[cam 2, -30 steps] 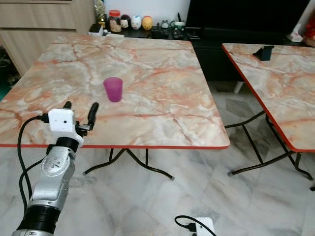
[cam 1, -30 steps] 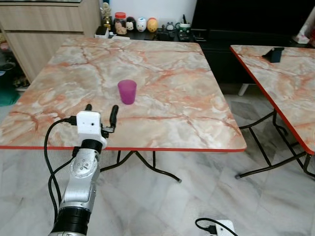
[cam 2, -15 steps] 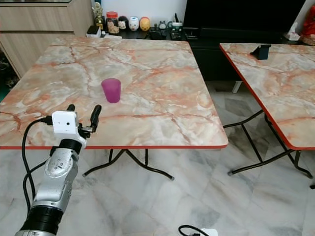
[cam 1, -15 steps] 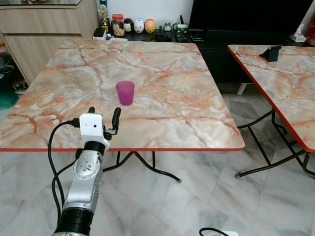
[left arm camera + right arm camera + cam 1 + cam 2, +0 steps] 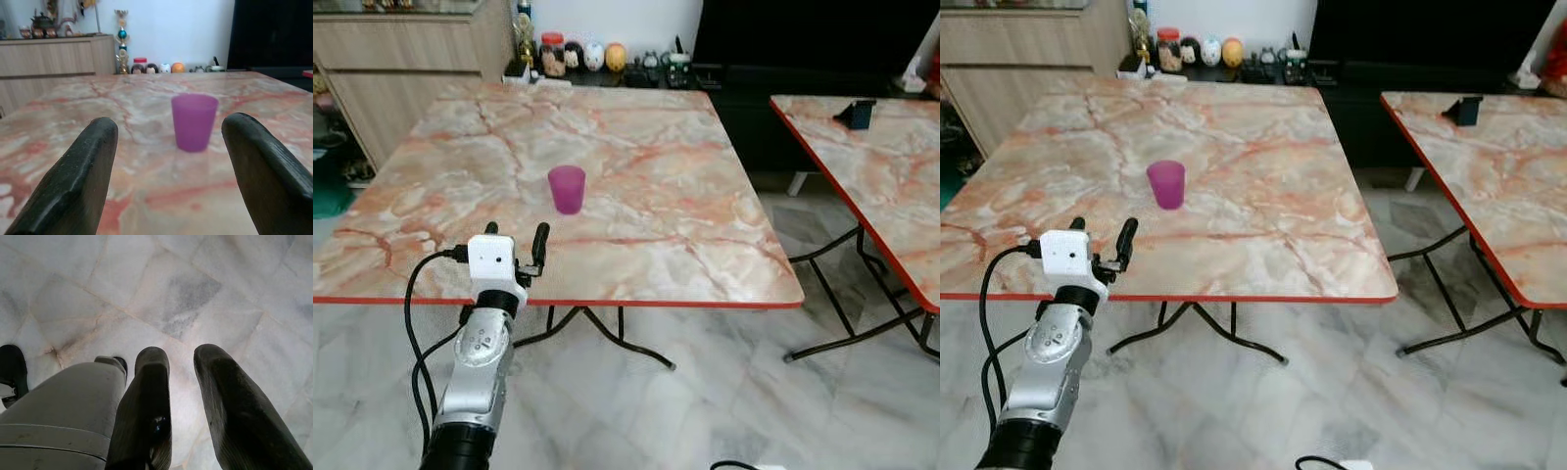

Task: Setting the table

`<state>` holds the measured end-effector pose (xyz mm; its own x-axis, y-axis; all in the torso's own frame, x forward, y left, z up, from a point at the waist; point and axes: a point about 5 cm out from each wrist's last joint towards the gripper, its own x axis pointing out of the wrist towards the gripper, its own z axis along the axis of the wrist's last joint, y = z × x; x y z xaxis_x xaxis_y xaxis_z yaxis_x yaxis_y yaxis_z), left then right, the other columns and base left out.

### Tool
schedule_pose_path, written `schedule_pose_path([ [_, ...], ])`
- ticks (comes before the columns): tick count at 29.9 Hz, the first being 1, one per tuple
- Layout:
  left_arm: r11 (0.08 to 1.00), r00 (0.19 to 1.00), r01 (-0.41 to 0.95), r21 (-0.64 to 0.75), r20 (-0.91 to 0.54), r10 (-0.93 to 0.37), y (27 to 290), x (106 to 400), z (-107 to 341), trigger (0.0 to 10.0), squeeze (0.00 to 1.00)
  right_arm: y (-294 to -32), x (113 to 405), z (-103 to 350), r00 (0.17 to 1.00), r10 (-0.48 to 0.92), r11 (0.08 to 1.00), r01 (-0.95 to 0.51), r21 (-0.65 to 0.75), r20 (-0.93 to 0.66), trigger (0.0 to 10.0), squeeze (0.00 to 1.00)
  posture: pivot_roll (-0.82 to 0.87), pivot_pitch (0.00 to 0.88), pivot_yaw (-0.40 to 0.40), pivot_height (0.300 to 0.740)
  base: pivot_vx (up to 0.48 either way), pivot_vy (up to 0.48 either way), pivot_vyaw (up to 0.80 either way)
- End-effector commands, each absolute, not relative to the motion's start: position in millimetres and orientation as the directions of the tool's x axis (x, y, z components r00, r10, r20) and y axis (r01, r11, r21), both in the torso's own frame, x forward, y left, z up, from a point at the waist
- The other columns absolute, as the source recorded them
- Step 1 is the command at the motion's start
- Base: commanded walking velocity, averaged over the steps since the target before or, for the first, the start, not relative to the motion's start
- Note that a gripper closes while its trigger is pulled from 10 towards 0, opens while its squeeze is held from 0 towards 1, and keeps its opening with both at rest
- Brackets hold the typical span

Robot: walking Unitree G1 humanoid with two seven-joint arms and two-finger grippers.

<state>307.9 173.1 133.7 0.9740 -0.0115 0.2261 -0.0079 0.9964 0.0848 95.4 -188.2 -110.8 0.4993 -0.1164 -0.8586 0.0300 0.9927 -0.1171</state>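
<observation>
A purple cup (image 5: 567, 188) stands upright, left of centre on the marble table (image 5: 685, 225) with the red edge. My left gripper (image 5: 516, 235) hovers over the table's front edge, a short way in front of the cup and slightly to its left, open and holding nothing. In the left wrist view the cup (image 5: 194, 121) stands between the two spread black fingers (image 5: 73, 181), well beyond their tips. My right gripper (image 5: 180, 352) hangs idle, pointing at the floor, with a narrow gap between its fingers.
A second marble table (image 5: 891, 186) stands to the right with a dark object (image 5: 858, 114) on it; a floor gap separates the two. Jars and figurines (image 5: 578, 54) line a low black unit behind. A wooden sideboard (image 5: 401, 69) is at the back left. Folding legs (image 5: 607, 333) are under the table.
The camera has shifted a little. My left gripper keeps about the same place in front of the cup and stays open; the cup has not moved.
</observation>
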Motion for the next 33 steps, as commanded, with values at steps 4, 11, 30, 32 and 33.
schedule_pose_path([
  [4, 0.995, 0.968, 0.002, 0.096, 0.251, -0.027, 172.0, 313.1, 141.5, 10.0, 0.0, -188.3, 98.0, -109.8, 0.513, -0.096, 0.993, -0.01, -0.118, -0.853, 10.0, 0.0, 0.07, 0.0, -0.079, 0.74, 0.27, 0.0, 0.12],
  [11, 0.996, 0.97, -0.001, 0.086, 0.244, -0.02, 169.6, 310.8, 137.8, 10.0, 0.0, -188.2, 98.1, -109.9, 0.511, -0.105, 0.994, 0.02, -0.11, -0.853, 10.0, 0.0, 0.07, 0.0, -0.08, 0.74, 0.271, 0.0, 0.24],
  [30, 0.996, 0.967, 0.001, 0.088, 0.255, -0.023, 169.6, 313.4, 142.3, 10.0, 0.0, -187.8, 100.8, -109.5, 0.511, -0.087, 0.995, 0.003, -0.099, -0.855, 10.0, 0.0, 0.07, 0.0, -0.08, 0.74, 0.271, 0.0, 0.0],
  [32, 0.996, 0.968, 0.005, 0.085, 0.25, -0.026, 168.3, 312.2, 140.4, 10.0, 0.0, -188.0, 100.6, -109.6, 0.509, -0.087, 0.995, 0.003, -0.1, -0.856, 10.0, 0.0, 0.07, 0.0, -0.081, 0.74, 0.27, 0.0, 0.0],
  [33, 0.996, 0.968, 0.006, 0.084, 0.248, -0.027, 168.0, 311.9, 139.8, 10.0, 0.0, -188.0, 100.6, -109.7, 0.508, -0.087, 0.995, 0.0, -0.1, -0.857, 10.0, 0.0, 0.07, 0.0, -0.081, 0.74, 0.27, 0.0, 0.0],
])
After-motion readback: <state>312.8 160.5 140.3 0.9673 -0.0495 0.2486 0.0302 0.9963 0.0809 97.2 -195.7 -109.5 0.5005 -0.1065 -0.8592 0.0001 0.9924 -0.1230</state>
